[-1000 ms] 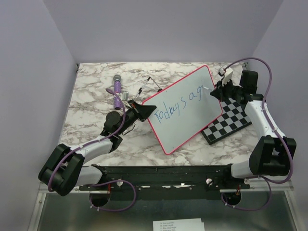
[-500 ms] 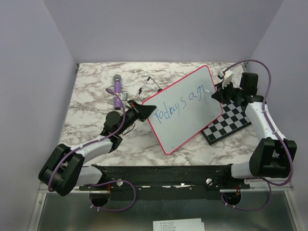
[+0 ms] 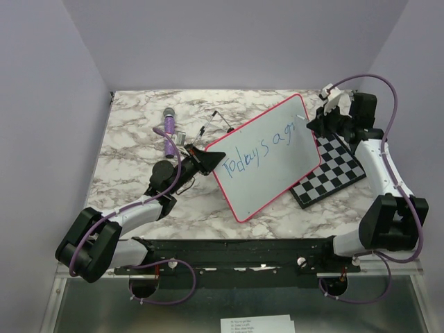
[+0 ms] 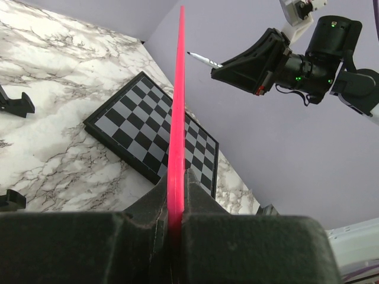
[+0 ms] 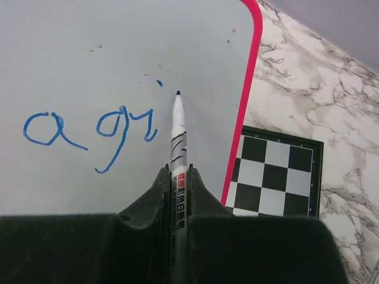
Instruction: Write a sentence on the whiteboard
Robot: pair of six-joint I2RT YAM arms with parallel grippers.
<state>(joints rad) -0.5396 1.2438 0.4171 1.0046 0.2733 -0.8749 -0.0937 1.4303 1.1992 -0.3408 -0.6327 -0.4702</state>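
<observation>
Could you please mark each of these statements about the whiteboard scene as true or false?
1. The left gripper clamps the whiteboard by its pink rim. True.
2. The right gripper is empty. False: it is shut on a marker whose tip points at the board.
3. The blue writing ends in "a gi". True.
4. The chessboard lies to the left of the whiteboard. False: it lies on the right side, next to the right arm, and the whiteboard's edge overlaps it in the top view.
</observation>
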